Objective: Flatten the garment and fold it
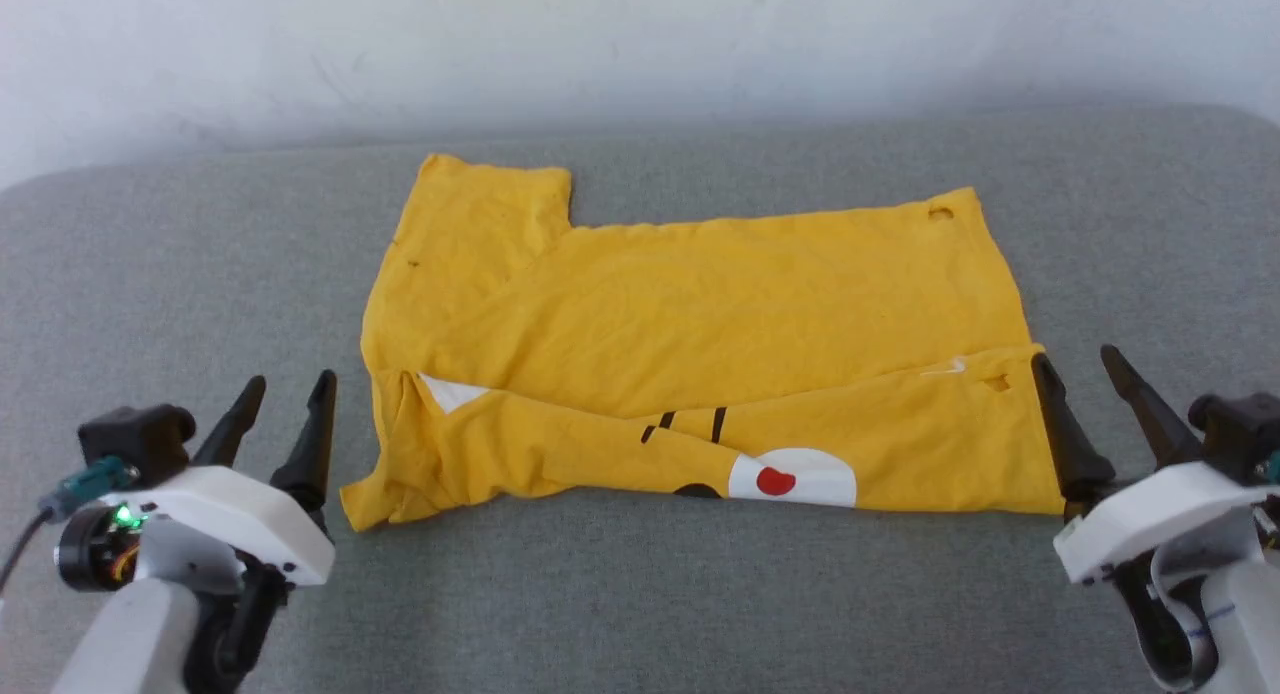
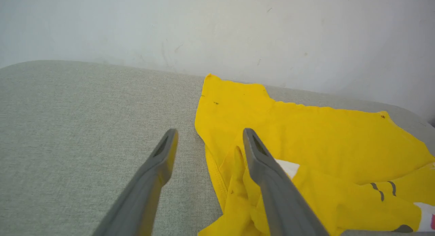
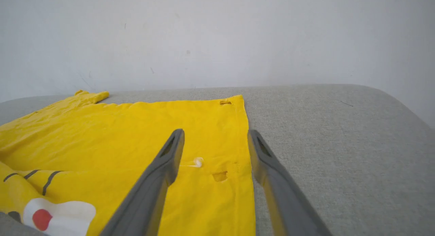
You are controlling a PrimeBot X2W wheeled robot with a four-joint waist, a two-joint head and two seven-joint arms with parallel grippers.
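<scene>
The garment point(image 1: 690, 344) is spread crosswise on a grey woven cushion point(image 1: 640, 594), in front of a pale wall point(image 1: 640, 44). Its near long edge is turned up over the body, so a first lengthwise fold is judged to be laid. The left gripper point(image 1: 293, 377) is held with its fingers spread and nothing between them, just beside the bunched left end. The right gripper point(image 1: 1075, 356) is likewise spread and empty, straddling the right hem; whether its inner finger touches the cloth cannot be told.

The next move is judged to call for the rumpled left end to be smoothed. Both layers would then be pinched low at an edge — cleanly, so the fold isn't dragged open.

The cloth is thin, matte, mustard-yellow cotton, softly creased. One short sleeve point(image 1: 490, 214) is squared off at the far left. On the folded strip a white oval patch point(image 1: 795, 477) with a red dot is seen beside black whisker lines point(image 1: 690, 426).
</scene>
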